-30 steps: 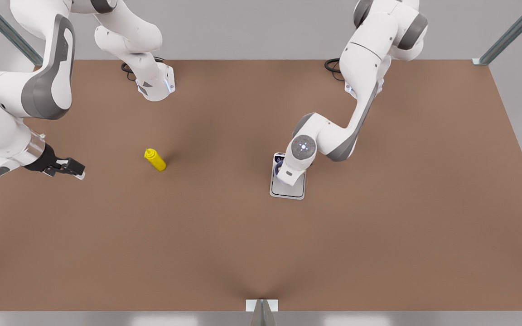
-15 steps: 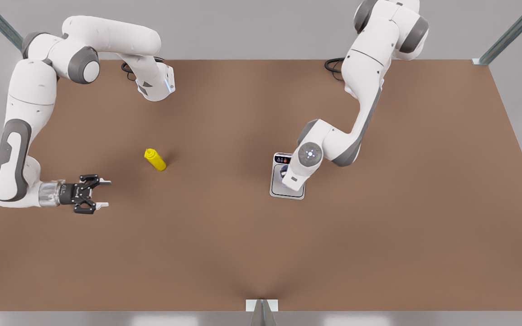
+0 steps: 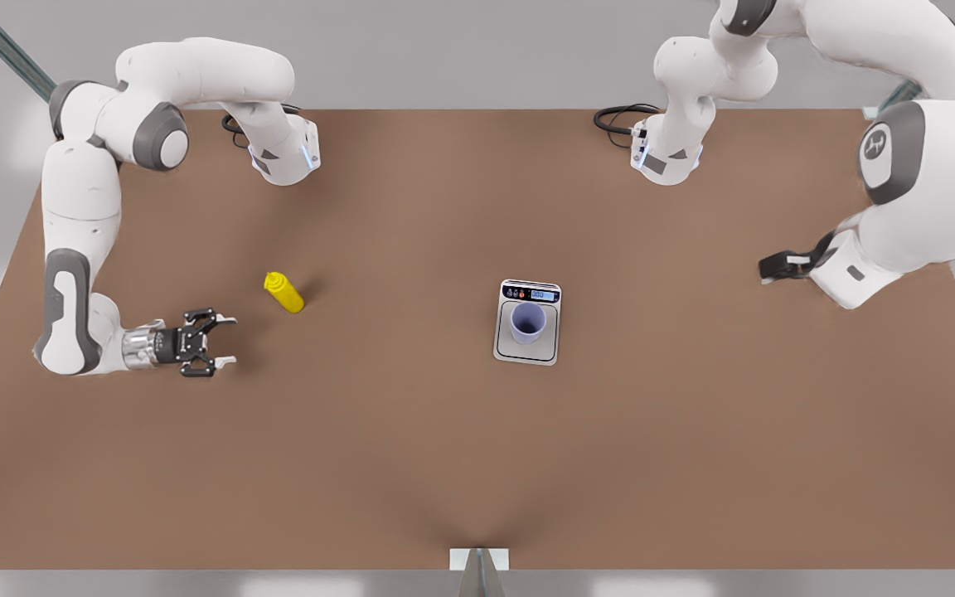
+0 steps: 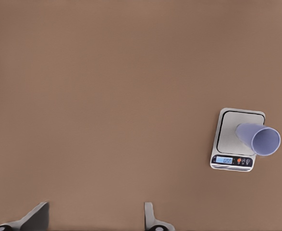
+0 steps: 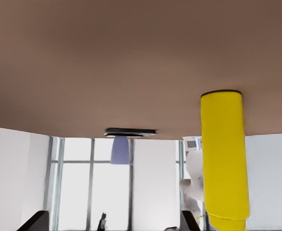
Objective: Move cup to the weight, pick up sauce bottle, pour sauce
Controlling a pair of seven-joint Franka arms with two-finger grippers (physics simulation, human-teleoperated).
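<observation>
Left jaws withdrawn off cup (image 3: 528, 322) on weight (image 3: 526, 348), spread; right jaws spread near sauce bottle (image 3: 283, 293).

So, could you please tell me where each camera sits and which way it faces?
Front view: high up, looking down on the table, both arms, the right gripper and the left gripper.
Left wrist view: high, looking down at the cup on the weight; its open fingertips show.
Right wrist view: low, level, facing the sauce bottle; its open fingertips show.
All three share the cup and weight.
</observation>
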